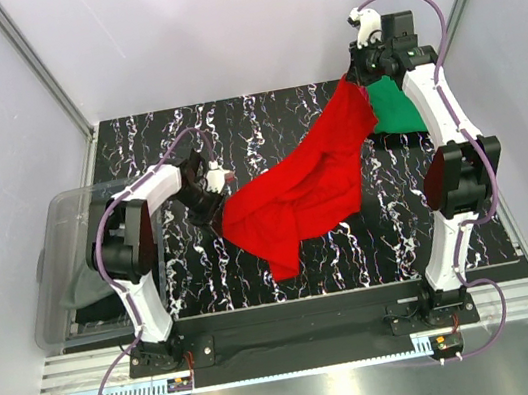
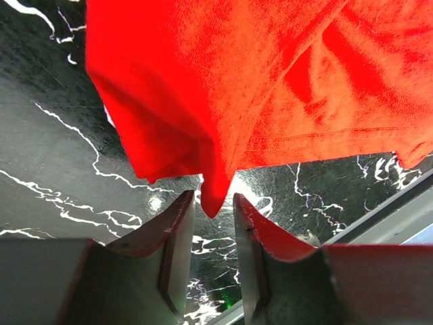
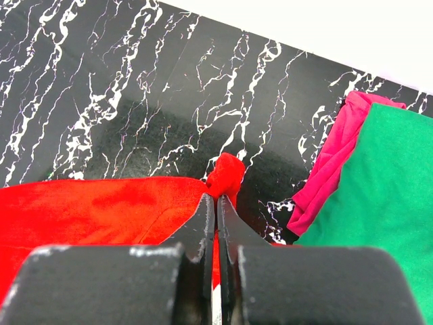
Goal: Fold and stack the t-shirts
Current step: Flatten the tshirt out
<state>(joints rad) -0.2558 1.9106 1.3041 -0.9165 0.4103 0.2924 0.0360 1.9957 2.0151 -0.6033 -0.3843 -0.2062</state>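
no readable text — none anywhere

Table (image 1: 182, 130): black slab top with white marble veining, glossy enough to show glare in the wrist views. White walls close it in at the far side.

Directly on it:
- green t-shirt (image 1: 393, 107), folded square, flat, far right corner.
- pink t-shirt (image 3: 331, 159), bunched, touching the green one's left edge and partly under it.
- red t-shirt (image 1: 303, 186), spans the middle, right end raised off the top. Can't tell if the low near folds touch the surface.

Left edge: clear plastic bin (image 1: 55, 222), sticks out past the tabletop. Can't tell if it rests on it. Both arm bases sit on a black strip (image 1: 296, 329) along the near edge.
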